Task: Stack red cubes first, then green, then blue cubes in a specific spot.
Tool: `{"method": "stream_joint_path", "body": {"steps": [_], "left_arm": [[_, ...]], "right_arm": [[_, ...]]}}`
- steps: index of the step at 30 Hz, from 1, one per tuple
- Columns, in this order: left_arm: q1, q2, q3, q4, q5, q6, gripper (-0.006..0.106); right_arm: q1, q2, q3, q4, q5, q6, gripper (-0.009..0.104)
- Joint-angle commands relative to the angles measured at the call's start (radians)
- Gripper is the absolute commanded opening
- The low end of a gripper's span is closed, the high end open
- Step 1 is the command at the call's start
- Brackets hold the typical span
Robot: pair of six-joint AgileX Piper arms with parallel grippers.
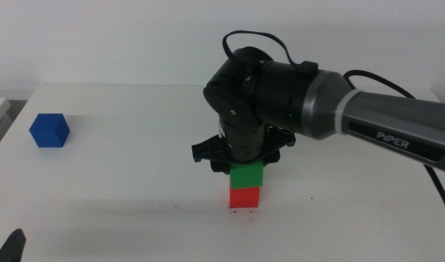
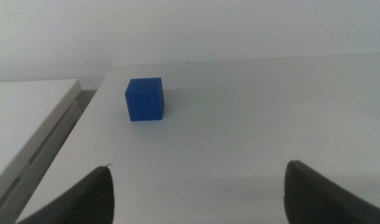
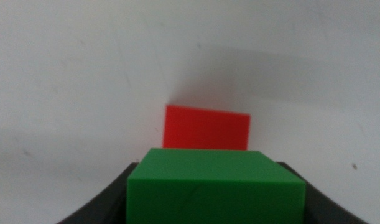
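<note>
From the middle view, we are watching the right gripper [image 1: 245,161] gripping the green cube [image 1: 247,175] atop the red cube [image 1: 245,197]; the blue cube [image 1: 49,130] is sitting far left of the red cube. The left wrist view is showing the left gripper [image 2: 196,193] spread wide and empty, facing blue. The middle view is revealing green [image 3: 213,190] nearly centred on red [image 3: 206,127]: releasing off-centre, we judge, risks toppling it.

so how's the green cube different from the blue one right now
The green cube sits on top of the red cube, while the blue cube rests directly on the table. The green cube is between the jaws of the right gripper; the blue cube stands free at the table's left side, with the left gripper open nearby. Both look the same size and plain.
</note>
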Motion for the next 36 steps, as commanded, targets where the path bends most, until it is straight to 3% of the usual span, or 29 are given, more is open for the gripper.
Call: {"method": "stream_joint_path", "body": {"steps": [1, 20, 36], "left_arm": [[0.001, -0.004, 0.001, 0.000, -0.013, 0.001, 0.094], [0.001, -0.004, 0.001, 0.000, -0.013, 0.001, 0.094], [0.001, -0.004, 0.001, 0.000, -0.013, 0.001, 0.094]], "right_arm": [[-0.015, -0.018, 0.017, -0.018, -0.055, 0.020, 0.008], [-0.040, 0.036, 0.019, -0.053, -0.085, 0.101, 0.008], [-0.040, 0.084, 0.019, -0.045, -0.074, 0.101, 0.008]]}}
